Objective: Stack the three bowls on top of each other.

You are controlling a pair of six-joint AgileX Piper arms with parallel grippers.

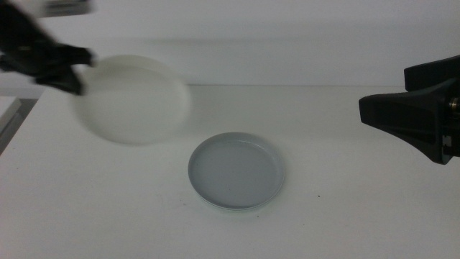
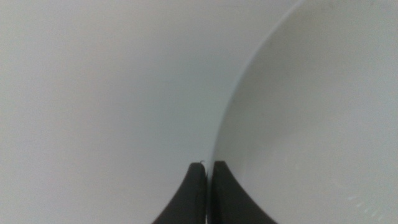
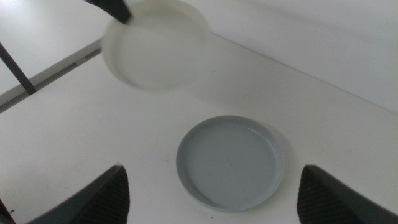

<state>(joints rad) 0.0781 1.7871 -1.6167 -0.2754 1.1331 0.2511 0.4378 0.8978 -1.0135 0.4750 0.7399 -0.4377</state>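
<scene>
My left gripper (image 1: 75,78) holds the white bowl (image 1: 133,101) in the air at the table's back left, blurred with motion. In the left wrist view its jaws (image 2: 208,165) are shut on the white bowl's (image 2: 311,112) rim. The grey bowl (image 1: 236,171) lies flat on the table's middle, and nothing is in it. My right gripper (image 1: 410,115) hovers at the right side, open and holding nothing. In the right wrist view its jaws (image 3: 212,177) stand wide apart above the grey bowl (image 3: 230,163), with the white bowl (image 3: 155,43) beyond. The third bowl is out of view.
The white table (image 1: 345,216) runs to a pale back wall. Its left edge (image 1: 11,119) shows near the held bowl. A dark slanted bar (image 3: 15,68) stands past that edge in the right wrist view.
</scene>
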